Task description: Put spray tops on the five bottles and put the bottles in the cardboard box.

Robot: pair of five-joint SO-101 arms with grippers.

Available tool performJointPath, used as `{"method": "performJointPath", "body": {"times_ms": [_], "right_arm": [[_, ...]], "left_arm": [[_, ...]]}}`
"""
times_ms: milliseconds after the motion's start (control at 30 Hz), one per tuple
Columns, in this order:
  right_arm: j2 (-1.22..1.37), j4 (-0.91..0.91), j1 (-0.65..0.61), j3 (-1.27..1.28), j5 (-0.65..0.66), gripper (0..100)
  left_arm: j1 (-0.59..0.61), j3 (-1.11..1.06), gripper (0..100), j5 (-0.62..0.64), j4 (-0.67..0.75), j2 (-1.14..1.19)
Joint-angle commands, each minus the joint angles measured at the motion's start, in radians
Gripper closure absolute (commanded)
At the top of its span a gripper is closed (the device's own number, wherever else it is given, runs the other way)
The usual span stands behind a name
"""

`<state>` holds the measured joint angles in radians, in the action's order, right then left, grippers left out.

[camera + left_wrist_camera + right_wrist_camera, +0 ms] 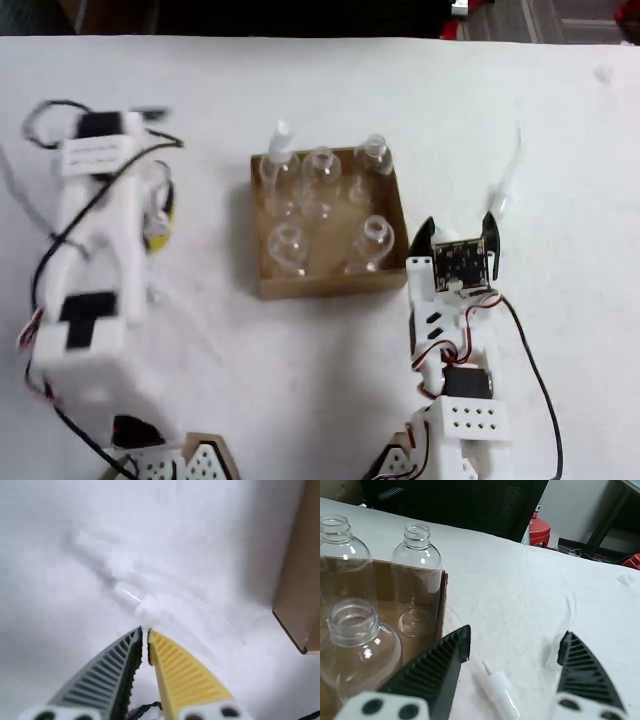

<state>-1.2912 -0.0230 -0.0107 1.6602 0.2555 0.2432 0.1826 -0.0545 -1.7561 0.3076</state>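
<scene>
Remaining: four open bottles (pixel 372 240) in the cardboard box (pixel 330 283).
Done: one capped bottle (pixel 279 160).
Left fingers (pixel 175 670): clenched.
Right fingers (pixel 435 665): released, spray top (pixel 497 687) between.

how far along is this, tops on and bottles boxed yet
Done: all five bottles stand in the cardboard box, and the one at its far left corner wears a spray top. In hand: the right gripper is open beside a loose top on the table; the left gripper is shut, tips at another top. Left: four bottles have bare necks and need tops.
</scene>
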Motion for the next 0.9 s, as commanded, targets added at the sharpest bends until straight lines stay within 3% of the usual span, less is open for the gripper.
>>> {"method": "performJointPath", "body": {"times_ms": [0, 200, 467, 867], "right_arm": [[-0.005, 0.019, -0.008, -0.003, 0.014, 73.8], [-0.005, 0.019, -0.01, -0.003, 0.014, 73.8], [-0.005, 0.018, -0.01, -0.003, 0.014, 73.8], [-0.005, 0.018, -0.036, -0.002, 0.014, 73.8]], "left_arm": [[0.111, 0.083, 93, 0.0, -0.026, -0.289], [0.206, -0.055, 72, 0.226, 0.057, -0.354], [0.231, -0.295, 74, 0.741, 0.295, -0.216], [0.246, -0.292, 74, 0.842, 0.463, -0.015]]}}
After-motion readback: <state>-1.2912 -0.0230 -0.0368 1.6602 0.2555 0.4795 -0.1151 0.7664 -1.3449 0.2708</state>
